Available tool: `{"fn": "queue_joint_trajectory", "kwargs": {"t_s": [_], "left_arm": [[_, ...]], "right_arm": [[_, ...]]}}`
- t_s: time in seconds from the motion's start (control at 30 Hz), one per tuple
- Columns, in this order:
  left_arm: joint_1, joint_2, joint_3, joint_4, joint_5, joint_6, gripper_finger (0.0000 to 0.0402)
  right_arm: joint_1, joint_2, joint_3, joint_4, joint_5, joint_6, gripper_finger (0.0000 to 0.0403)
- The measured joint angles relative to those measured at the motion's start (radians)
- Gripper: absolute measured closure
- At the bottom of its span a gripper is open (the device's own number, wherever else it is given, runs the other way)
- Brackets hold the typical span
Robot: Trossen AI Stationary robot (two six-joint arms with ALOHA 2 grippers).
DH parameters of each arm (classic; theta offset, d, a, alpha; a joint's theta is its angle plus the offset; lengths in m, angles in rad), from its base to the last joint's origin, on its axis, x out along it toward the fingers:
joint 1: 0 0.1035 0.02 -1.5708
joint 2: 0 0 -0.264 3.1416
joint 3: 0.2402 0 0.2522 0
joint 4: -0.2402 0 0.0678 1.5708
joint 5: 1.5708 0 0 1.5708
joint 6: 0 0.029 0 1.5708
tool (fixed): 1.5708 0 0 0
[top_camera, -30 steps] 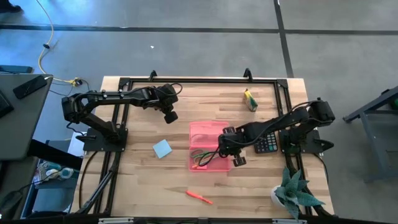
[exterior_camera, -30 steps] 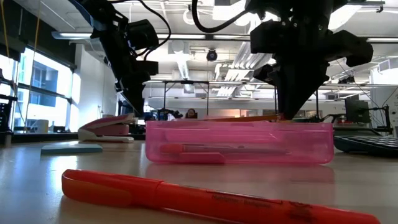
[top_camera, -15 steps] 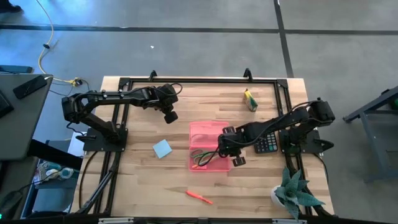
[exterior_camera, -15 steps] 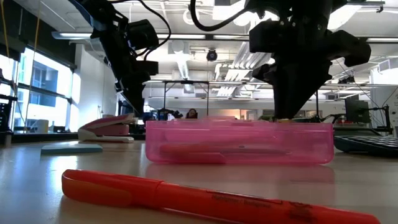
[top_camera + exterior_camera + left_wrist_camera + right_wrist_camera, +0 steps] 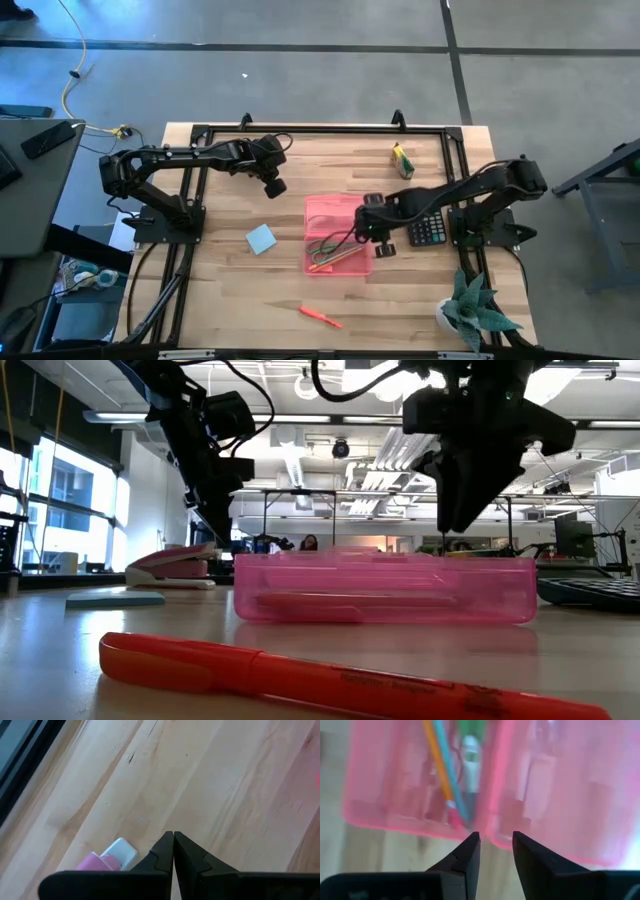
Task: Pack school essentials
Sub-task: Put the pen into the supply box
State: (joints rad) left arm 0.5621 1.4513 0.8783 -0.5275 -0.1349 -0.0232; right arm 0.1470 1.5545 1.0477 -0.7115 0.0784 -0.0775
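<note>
R hand (image 5: 378, 243) spread, empty, above pink case (image 5: 335, 247); pencils (image 5: 338, 257) in. Next: go to yellow-green box at upper right. L hand (image 5: 273, 185) pressed together.

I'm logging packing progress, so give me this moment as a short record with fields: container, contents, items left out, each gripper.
container: translucent pink plastic case, open on the wooden table
contents: green-handled scissors, thin pencils
left out: orange-red pen, light-blue square note pad, small yellow-green box
right gripper: open, empty, above case edge
left gripper: shut, waiting above the table
</note>
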Motion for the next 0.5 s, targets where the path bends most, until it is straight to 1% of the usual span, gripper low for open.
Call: {"fn": "queue_joint_trajectory", "kwargs": {"t_s": [0.1, 0.2, 0.5], "left_arm": [[0.0, 0.0, 0.0, -0.006, 0.023, -0.034, 0.0391], [0.0, 0.0, 0.0, -0.018, 0.051, -0.055, 0.0369], [0.0, 0.0, 0.0, -0.041, 0.053, -0.1, 0.0269]], "right_arm": [[-0.033, -0.048, 0.0, -0.037, 0.052, 0.006, 0.0296], [-0.073, -0.104, 0.0, -0.067, 0.081, 0.0, 0.0296], [-0.196, -0.265, 0.0, -0.134, 0.086, -0.053, 0.0295]]}}
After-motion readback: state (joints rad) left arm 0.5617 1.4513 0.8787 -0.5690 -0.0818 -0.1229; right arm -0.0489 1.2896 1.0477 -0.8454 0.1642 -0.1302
